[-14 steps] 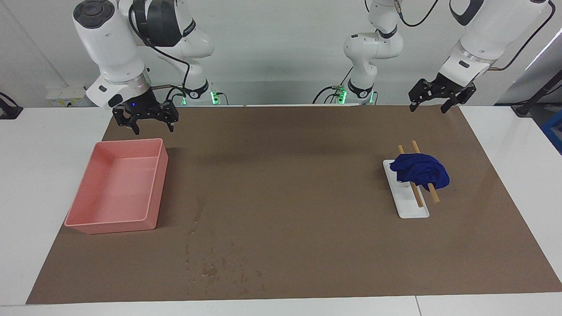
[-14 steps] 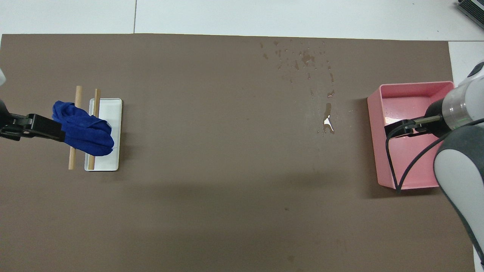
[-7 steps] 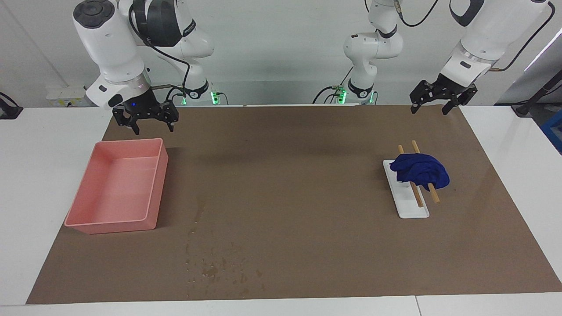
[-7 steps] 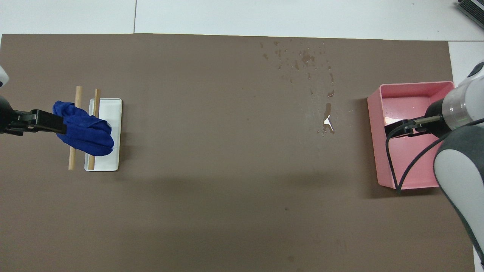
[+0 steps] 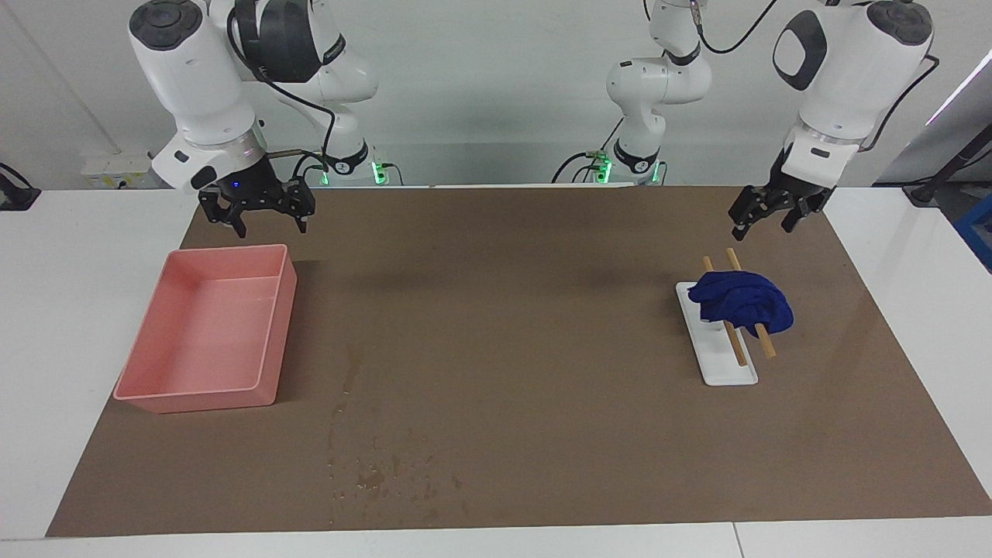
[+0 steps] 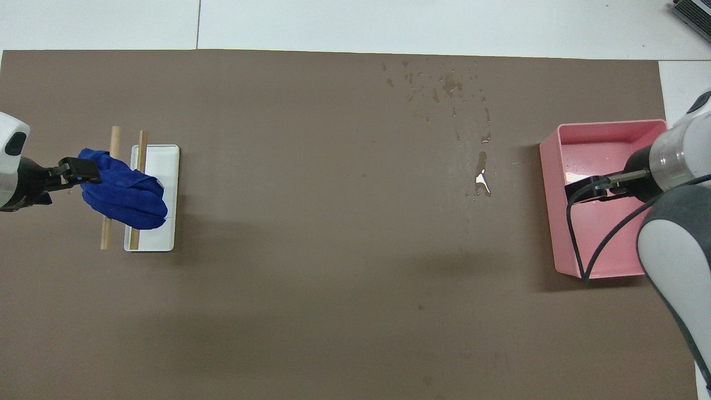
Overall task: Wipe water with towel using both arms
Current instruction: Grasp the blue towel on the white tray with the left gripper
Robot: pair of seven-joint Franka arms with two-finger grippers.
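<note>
The towel [image 5: 742, 301], one navy cloth, lies bunched on two wooden rods [image 5: 732, 342] that rest across one white tray [image 5: 725, 366] toward the left arm's end of the table. The left gripper [image 5: 767, 215] hangs in the air with its fingers spread, above the towel, clear of the cloth in the facing view. The right gripper [image 5: 261, 213], fingers also spread and holding nothing, hangs in the air by the single pink bin [image 5: 147, 372], where that arm waits. The water [image 5: 380, 473] is a scatter of many small droplets and a short streak beside the bin, running away from the robots toward the mat's outer edge. No readable writing shows on anything. Between the white tray and the water the mat is a wide open stretch.
</note>
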